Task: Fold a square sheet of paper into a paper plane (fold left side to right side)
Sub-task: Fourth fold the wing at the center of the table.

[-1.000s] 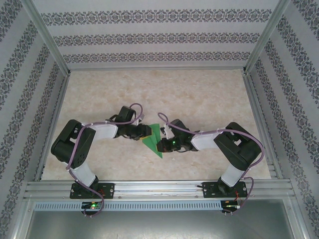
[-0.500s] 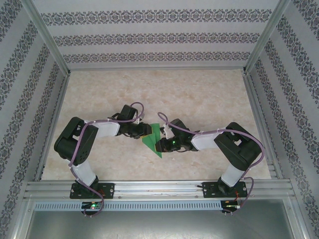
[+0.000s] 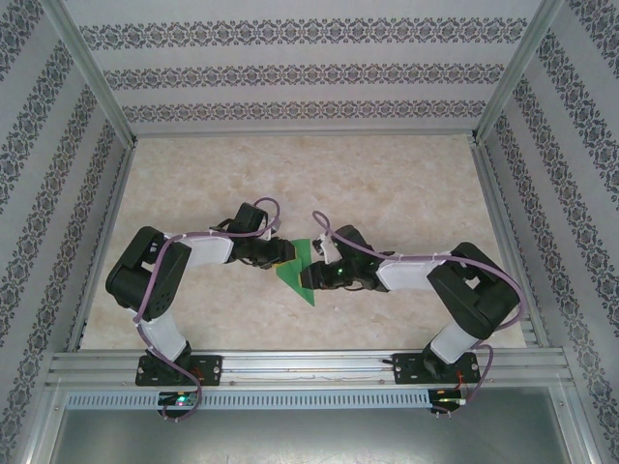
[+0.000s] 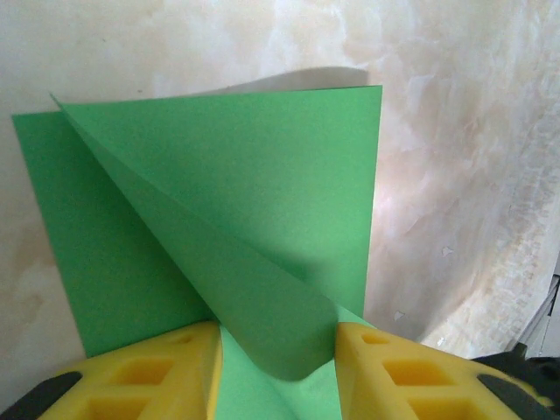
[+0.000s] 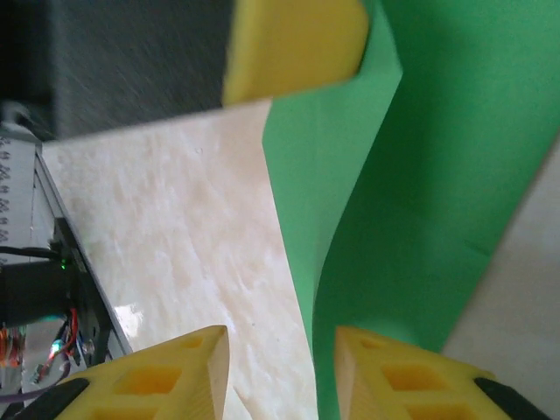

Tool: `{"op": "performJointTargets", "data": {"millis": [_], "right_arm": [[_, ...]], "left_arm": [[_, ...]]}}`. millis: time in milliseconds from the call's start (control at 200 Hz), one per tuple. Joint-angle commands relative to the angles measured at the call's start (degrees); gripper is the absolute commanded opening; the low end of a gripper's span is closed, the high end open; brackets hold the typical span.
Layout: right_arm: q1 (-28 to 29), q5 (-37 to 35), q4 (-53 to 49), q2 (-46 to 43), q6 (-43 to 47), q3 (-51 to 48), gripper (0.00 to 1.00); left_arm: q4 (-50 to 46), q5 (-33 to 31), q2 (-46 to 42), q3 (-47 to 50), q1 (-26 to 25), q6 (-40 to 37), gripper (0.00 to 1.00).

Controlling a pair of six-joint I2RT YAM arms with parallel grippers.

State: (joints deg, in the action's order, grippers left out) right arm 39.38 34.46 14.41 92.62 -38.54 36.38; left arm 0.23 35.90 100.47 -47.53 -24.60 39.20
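Note:
The bright-green sheet of paper [image 3: 294, 277] lies partly folded on the table between my two grippers. In the left wrist view the sheet of paper [image 4: 262, 184] has one flap lifted and curled over, and the rounded end of that curl sits between the yellow fingers of my left gripper [image 4: 278, 337], which stands open around it. My left gripper [image 3: 286, 253] is at the paper's upper left edge. My right gripper [image 3: 311, 279] is at its right edge. In the right wrist view my right gripper [image 5: 282, 343] is open, with the raised paper [image 5: 437, 175] edge against its right finger.
The marble-patterned table [image 3: 387, 184] is walled by patterned panels on three sides, with an aluminium rail [image 3: 309, 365] along the near edge. One yellow finger of the left gripper [image 5: 293, 39] shows at the top of the right wrist view, close to the paper.
The left gripper has stayed at the paper's edge. The right arm's elbow has swung outward to the right while its gripper stays by the paper.

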Motion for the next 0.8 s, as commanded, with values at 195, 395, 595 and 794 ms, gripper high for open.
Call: {"op": "performJointTargets", "data": {"millis": [195,395,595,794], "right_arm": [[-3.01,3.02,-0.8,2.24,-1.62,4.14,0.42],[-2.79,3.51,-0.36,6.83,-2.37,7.4,0.42],[-2.57,3.35,-0.36,8.69,-2.5,8.66,0.38],[-2.56,1.83,-2.32,9.72,-1.84,8.79,0.25]], "left_arm": [[-3.3,-2.35,1.4,-0.11,-0.5,-1.67,0.38],[-3.22,-2.32,1.12,-0.11,-0.53,-1.69,0.38],[-3.26,-2.26,1.02,-0.12,-0.52,-1.67,0.38],[-3.3,-2.28,1.04,-0.18,-0.53,-1.72,0.38]]}}
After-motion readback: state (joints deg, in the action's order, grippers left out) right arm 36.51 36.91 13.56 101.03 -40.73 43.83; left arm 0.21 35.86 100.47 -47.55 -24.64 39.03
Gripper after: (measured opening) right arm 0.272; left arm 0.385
